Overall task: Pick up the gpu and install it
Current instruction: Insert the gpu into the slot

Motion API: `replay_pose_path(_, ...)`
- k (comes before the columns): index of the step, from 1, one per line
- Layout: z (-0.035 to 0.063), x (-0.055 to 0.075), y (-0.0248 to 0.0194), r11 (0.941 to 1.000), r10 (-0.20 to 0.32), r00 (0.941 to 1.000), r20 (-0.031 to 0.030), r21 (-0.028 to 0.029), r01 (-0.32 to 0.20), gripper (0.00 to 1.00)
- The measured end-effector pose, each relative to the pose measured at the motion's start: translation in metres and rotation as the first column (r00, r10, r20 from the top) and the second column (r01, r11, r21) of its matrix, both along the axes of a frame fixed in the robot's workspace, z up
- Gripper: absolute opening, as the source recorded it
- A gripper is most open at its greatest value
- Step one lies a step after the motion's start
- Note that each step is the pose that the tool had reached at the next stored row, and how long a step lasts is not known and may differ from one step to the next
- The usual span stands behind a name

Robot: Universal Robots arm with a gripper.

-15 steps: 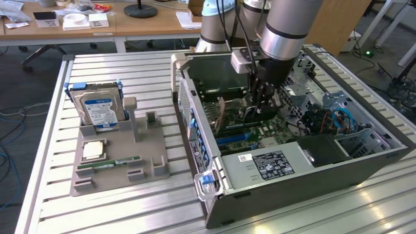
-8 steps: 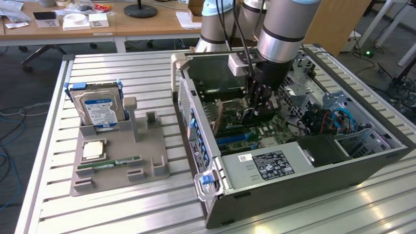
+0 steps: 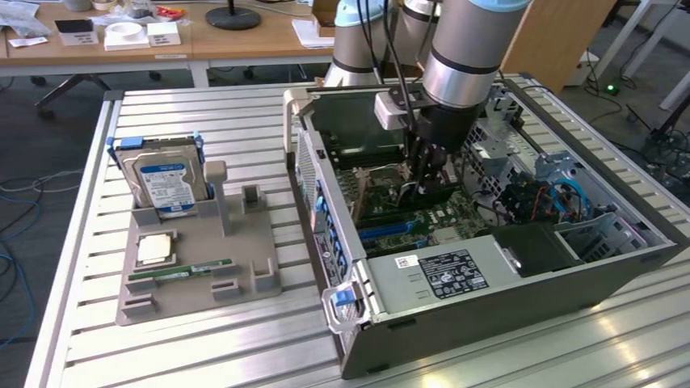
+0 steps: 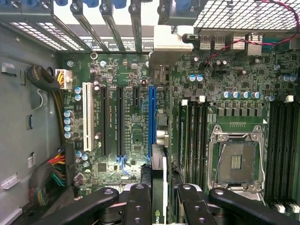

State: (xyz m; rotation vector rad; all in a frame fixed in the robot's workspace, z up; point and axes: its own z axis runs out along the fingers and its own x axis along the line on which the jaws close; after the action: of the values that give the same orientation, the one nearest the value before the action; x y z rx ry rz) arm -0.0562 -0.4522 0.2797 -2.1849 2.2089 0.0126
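1. Black fingers [image 4: 137, 206] of your gripper [image 4: 162, 208] sit right up against the wrist camera. They're clamped from both sides on the gpu [image 4: 159, 183], which runs edge-on between them.
2. Follow the card away from the fingers and you reach its silver bracket [image 4: 171, 44], close to the slotted rear wall [image 4: 108, 23] of the case.
3. Under the card you've got the green motherboard [image 4: 136, 136]. The long blue slot [image 4: 151, 117] lies just beside the card's edge. The card looks lined up with it, but from this angle you can't tell whether the edge is touching the slot.
4. On the card's other side, past the RAM slots, the CPU socket [image 4: 236, 161] shows its metal frame.
5. Over to the exterior view: your arm [image 3: 464, 56] reaches straight down into the open computer case [image 3: 485, 299], with the gripper low over the board.
6. On the exterior view's left, well apart from the case, a grey tray [image 3: 248, 242] rests on the slatted table [image 3: 194, 347]. It holds a hard drive [image 3: 164, 182] standing upright, and a green RAM stick [image 3: 181, 271] and a CPU chip [image 3: 154, 248] lying flat.
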Motion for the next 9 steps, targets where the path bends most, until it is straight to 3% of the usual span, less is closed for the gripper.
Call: replay_pose_path(9,-0.0003,-0.0049,0.0,1.0,0.0,1.0,0.0001,0.0003,0.0,0.26)
